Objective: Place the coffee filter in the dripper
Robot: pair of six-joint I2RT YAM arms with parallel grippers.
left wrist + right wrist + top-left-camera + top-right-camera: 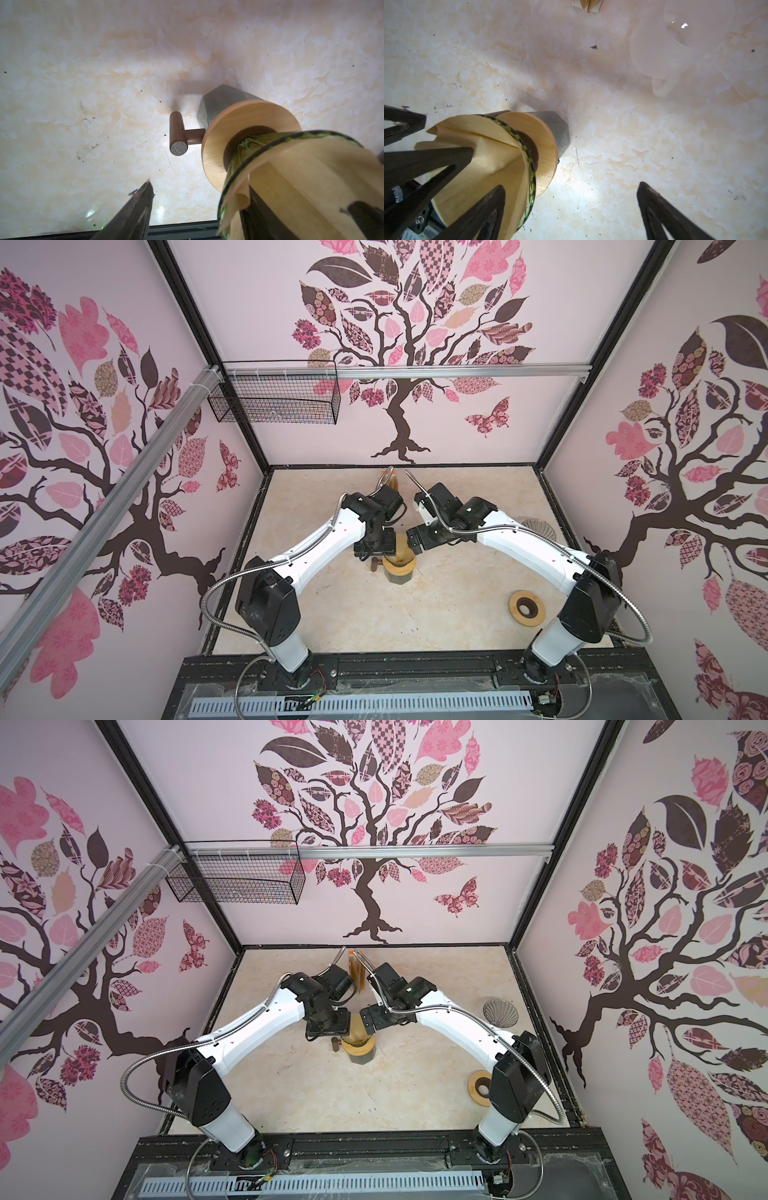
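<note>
The dripper [399, 569] is a green glass cone [230, 166] in a pale wooden collar [546, 141]. It stands on a grey cup [220, 101] with a brown wooden handle [176, 133] at mid-table. The tan paper coffee filter [492, 166] sits inside the cone and sticks up past its rim, as both top views show [357, 1031]. My left gripper [249, 195] is open and straddles the rim, one finger outside and one inside the filter. My right gripper [572, 186] is wide open on the opposite side, also with one finger inside the filter.
A wooden ring with a dark centre [527, 608] lies at the front right. A grey shell-shaped dish [539, 528] sits near the right wall. A stack of spare filters [358, 973] stands at the back. A wire basket [274, 402] hangs on the back wall.
</note>
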